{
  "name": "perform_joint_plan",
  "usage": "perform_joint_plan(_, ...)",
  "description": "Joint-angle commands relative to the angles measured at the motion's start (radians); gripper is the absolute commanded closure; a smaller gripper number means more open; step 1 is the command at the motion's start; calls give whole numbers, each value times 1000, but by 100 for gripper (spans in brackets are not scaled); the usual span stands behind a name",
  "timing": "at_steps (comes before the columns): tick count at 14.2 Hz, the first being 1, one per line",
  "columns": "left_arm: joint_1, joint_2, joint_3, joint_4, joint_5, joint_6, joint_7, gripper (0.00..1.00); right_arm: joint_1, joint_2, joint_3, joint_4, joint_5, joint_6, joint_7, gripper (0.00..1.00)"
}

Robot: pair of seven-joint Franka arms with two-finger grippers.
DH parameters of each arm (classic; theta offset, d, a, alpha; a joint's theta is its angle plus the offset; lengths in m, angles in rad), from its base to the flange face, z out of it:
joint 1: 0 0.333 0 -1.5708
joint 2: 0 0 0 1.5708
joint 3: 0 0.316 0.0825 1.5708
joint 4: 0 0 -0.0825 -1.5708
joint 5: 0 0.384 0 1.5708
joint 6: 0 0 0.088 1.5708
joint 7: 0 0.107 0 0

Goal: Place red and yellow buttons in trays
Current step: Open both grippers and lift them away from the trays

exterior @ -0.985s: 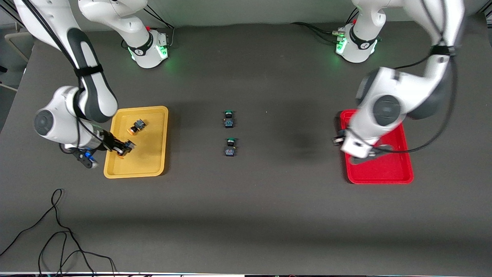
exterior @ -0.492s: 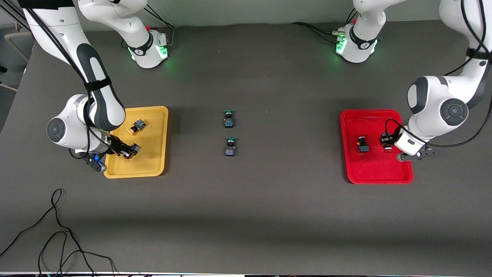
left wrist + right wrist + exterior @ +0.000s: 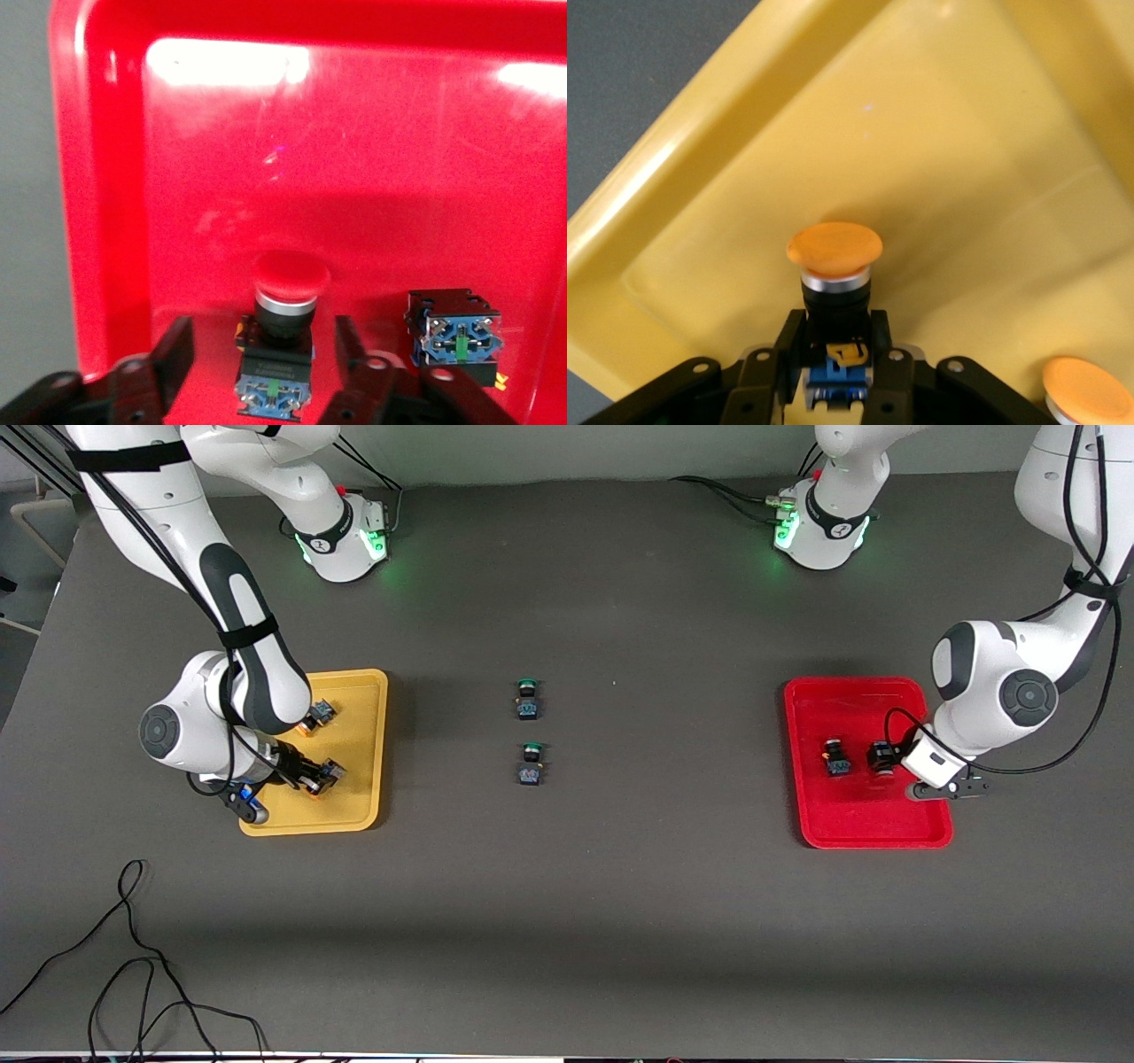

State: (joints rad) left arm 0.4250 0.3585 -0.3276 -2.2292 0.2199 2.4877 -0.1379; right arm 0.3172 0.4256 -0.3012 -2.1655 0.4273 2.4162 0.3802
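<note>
My right gripper point(image 3: 312, 778) point(image 3: 837, 341) is shut on a yellow-capped button point(image 3: 326, 774) point(image 3: 834, 248), low over the yellow tray point(image 3: 359, 691) point(image 3: 682, 159). A second yellow button point(image 3: 316, 714) point(image 3: 1085, 385) lies in that tray, farther from the front camera. My left gripper point(image 3: 886, 760) point(image 3: 264, 350) is open, low in the red tray point(image 3: 873, 828) point(image 3: 97, 177). Its fingers point(image 3: 173, 350) stand apart on either side of a red-capped button point(image 3: 880, 756) point(image 3: 282, 336). A second red button point(image 3: 834, 756) point(image 3: 454, 332) lies beside it in the tray.
Two green-capped buttons point(image 3: 527, 698) point(image 3: 531, 763) lie on the dark table between the trays. Loose black cables point(image 3: 133, 974) lie near the front edge at the right arm's end. The arm bases stand along the back edge.
My right gripper carried the yellow button farther in over the yellow tray. My left arm swung toward the table's end and down into the red tray, uncovering both red buttons.
</note>
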Motion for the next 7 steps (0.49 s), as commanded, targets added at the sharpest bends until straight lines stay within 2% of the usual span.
perform_joint_plan(1, 3, -71, -18, 72, 9, -159, 14, 0, 0, -68, -6, 18, 27, -41, -20, 0)
perform_joint_plan(3, -3, -119, -25, 144, 0, -298, 21, 0, -1, -175, -28, 24, 1, -97, -24, 0)
perform_joint_plan(4, -2, -147, -42, 186, -4, -373, 27, 0, -1, -223, -54, 39, -49, -126, -29, 0)
perform_joint_plan(7, -3, -179, -67, 351, -68, -637, 78, 0, -3, -355, -64, 113, -278, -242, -30, 0)
